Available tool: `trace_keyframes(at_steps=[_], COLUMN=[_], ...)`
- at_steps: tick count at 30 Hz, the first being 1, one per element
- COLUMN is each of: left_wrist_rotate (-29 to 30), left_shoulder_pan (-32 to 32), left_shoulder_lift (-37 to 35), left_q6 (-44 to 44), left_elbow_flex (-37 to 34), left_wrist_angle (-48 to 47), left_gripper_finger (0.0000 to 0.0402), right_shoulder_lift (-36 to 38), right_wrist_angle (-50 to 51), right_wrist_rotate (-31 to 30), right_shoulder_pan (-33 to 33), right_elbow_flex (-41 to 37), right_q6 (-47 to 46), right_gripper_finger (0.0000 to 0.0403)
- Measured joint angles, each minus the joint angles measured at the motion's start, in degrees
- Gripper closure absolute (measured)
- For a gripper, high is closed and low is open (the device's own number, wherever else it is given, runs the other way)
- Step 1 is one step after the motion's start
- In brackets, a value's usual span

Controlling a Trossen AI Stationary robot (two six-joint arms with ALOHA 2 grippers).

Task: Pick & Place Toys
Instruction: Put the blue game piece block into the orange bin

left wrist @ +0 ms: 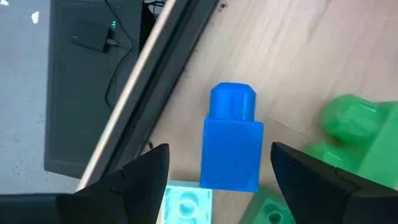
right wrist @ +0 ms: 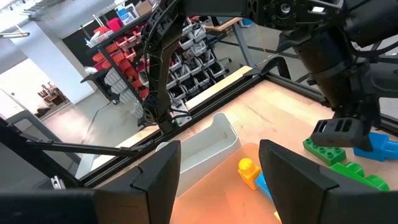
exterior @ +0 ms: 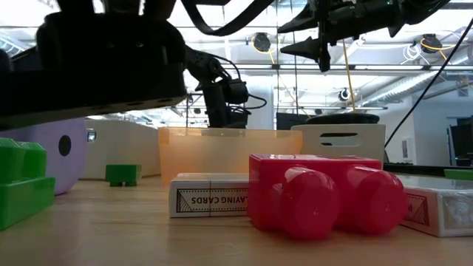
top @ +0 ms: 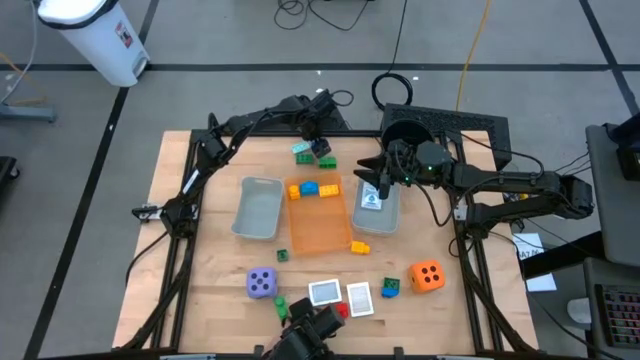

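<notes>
Fingers of the left gripper (left wrist: 217, 177) straddle a blue brick (left wrist: 231, 138), released, at twelve o'clock; right gripper (right wrist: 217, 177) hangs released above the grey tray (top: 378, 214).

I count two dice, one purple die (top: 261, 283) and one orange die (top: 428, 276); two grey trays (top: 257, 208) and one orange tray (top: 318, 225); three whitish cards (top: 325, 292); two arms.

Left gripper (left wrist: 217, 180) low at table's far edge, fingers spread; right gripper (right wrist: 217, 177) raised, fingers apart.
</notes>
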State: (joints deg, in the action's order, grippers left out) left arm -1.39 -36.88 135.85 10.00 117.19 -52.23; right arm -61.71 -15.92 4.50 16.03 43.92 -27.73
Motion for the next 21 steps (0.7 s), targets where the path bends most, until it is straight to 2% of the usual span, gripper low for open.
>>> trace_keyframes(at_steps=[4,8,15,21], left_wrist_rotate=[-0.1,-2.9,-2.1,-3.4], left_shoulder_pan=[0.0,-0.1,-0.1,0.1], left_shoulder_lift=[0.3,0.8,0.7,0.7], left_q6=[0.3,-0.1,0.0,0.3], left_elbow_flex=[-0.1,-0.2,-0.2,-0.2], left_wrist_angle=[-1.0,-1.7,-1.2,-1.1], left_gripper_finger=[0.0121,0.0121,0.0126,0.0187], right_shoulder_lift=[0.0,0.0,0.0,0.0], right_wrist_angle=[0.0,0.0,0.0,0.0], right_wrist_rotate=[0.0,-0.2,-0.2,-0.2], right_shoulder_pan=[0.0,0.0,0.0,0.0], right_elbow_flex=[0.0,0.0,0.0,0.0], right_q6=[0.0,0.0,0.0,-0.1], right_gripper_finger=[0.0193,0.0193,0.0193,0.0193])
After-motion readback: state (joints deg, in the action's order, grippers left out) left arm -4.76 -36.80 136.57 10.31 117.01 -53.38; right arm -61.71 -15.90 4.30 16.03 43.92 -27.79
